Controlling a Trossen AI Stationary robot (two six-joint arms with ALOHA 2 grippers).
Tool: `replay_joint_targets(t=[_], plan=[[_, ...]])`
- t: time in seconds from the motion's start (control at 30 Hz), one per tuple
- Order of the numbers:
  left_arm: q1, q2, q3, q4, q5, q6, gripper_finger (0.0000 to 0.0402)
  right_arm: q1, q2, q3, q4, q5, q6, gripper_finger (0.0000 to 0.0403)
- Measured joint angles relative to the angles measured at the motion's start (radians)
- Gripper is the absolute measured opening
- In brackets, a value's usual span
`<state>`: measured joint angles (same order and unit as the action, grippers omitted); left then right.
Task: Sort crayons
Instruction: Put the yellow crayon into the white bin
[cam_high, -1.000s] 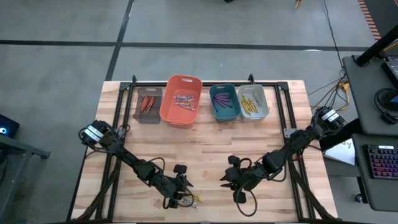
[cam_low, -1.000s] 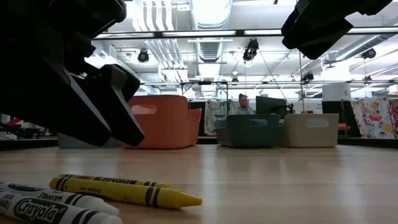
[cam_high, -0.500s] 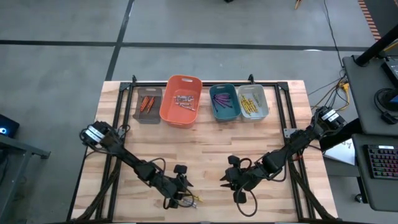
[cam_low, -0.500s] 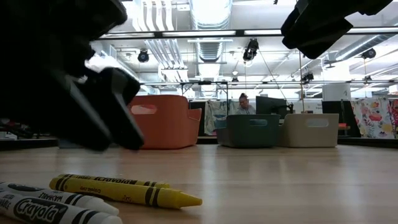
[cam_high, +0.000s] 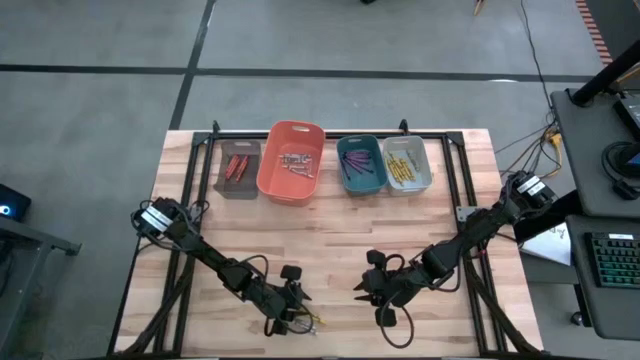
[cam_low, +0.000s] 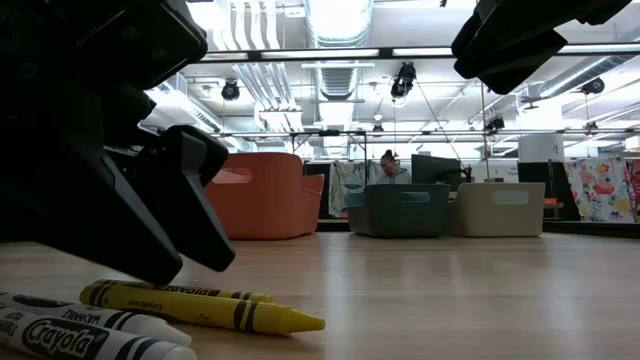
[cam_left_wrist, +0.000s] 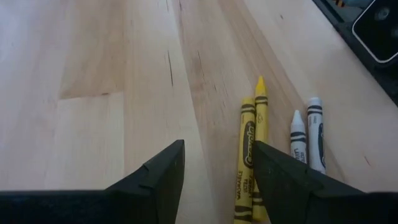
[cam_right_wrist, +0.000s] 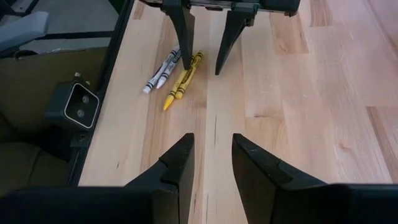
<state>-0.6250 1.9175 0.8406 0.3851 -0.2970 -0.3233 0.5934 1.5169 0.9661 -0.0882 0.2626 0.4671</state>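
Note:
Two yellow crayons (cam_left_wrist: 252, 162) and two white crayons (cam_left_wrist: 308, 134) lie flat side by side on the wooden table near its front edge; they also show in the low view (cam_low: 200, 305) and the right wrist view (cam_right_wrist: 181, 78). My left gripper (cam_left_wrist: 214, 168) is open, low over the table just beside the yellow crayons, touching nothing; it also shows in the high view (cam_high: 292, 305). My right gripper (cam_right_wrist: 211, 155) is open and empty, a little to the right (cam_high: 365, 290), facing the crayons.
Along the far edge stand a brown bin (cam_high: 238, 168) with orange-red crayons, an orange bin (cam_high: 291, 160) with greyish ones, a teal bin (cam_high: 361, 163) with purple ones and a grey bin (cam_high: 406, 163) with yellow ones. A person sits in the room behind (cam_low: 388, 165).
My left gripper has gone down toward the table beside the yellow crayons, its fingers staying open. The crayons have not moved.

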Motion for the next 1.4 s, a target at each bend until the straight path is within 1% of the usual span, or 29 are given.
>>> replay_joint_targets(t=[0.43, 0.6, 0.87, 1.13, 1.2, 1.4], plan=[[0.002, 0.000, -0.010, 0.000, -0.011, 0.000, 0.0169, 0.000, 0.000, 0.000, 0.000, 0.000, 0.000, 0.0098], [0.003, 0.000, -0.017, -0.001, -0.051, 0.000, 0.0169, 0.000, 0.000, 0.000, 0.000, 0.000, 0.000, 0.0098], [0.005, -0.003, -0.020, -0.007, -0.058, 0.031, 0.0169, 0.000, 0.000, 0.000, 0.000, 0.000, 0.000, 0.0098], [0.005, -0.033, -0.019, -0.003, -0.060, 0.052, 0.0169, 0.000, 0.000, 0.000, 0.000, 0.000, -0.001, 0.0098], [0.001, -0.034, -0.019, -0.004, -0.058, 0.044, 0.0169, 0.000, 0.000, 0.000, 0.000, 0.000, -0.006, 0.0098], [0.000, -0.021, -0.019, -0.015, 0.001, -0.031, 0.0169, 0.000, 0.000, 0.000, 0.000, 0.000, -0.007, 0.0098]])
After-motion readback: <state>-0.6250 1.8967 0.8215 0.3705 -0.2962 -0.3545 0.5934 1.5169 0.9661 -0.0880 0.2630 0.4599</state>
